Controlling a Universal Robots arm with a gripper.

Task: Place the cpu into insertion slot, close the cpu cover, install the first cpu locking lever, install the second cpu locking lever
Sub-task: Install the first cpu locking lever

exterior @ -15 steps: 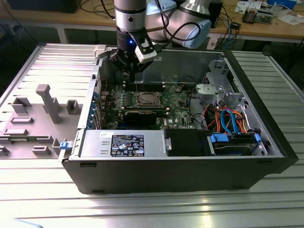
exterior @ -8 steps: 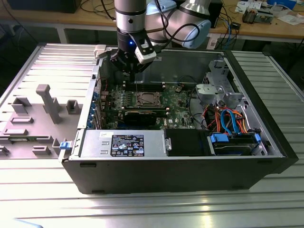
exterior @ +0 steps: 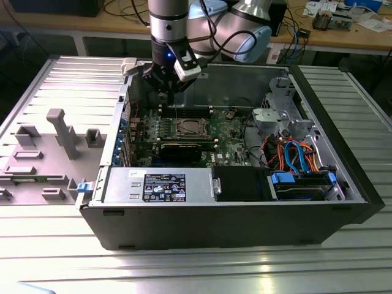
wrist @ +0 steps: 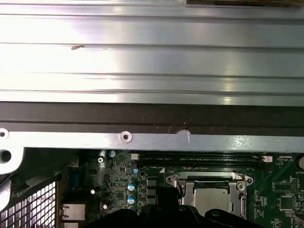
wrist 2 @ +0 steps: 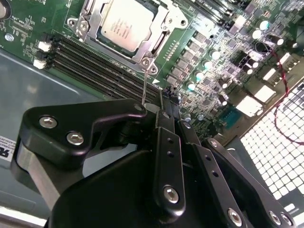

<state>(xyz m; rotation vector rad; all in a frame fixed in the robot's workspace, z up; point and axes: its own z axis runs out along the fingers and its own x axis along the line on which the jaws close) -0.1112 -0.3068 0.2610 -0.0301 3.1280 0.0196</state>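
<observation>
Inside the open computer case [exterior: 318, 122], the cpu [wrist 2: 124, 23] sits under its cpu cover [wrist 2: 95, 28], with the claw [wrist 2: 167, 97] hovering above it, fingers together and empty.

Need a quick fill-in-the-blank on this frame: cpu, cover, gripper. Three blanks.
1. The cpu sits in the ____.
2. The cpu cover lies ____ over the chip.
3. In the exterior view the gripper hangs ____ the motherboard, inside the computer case.

Missing words: insertion slot; closed; above
</observation>
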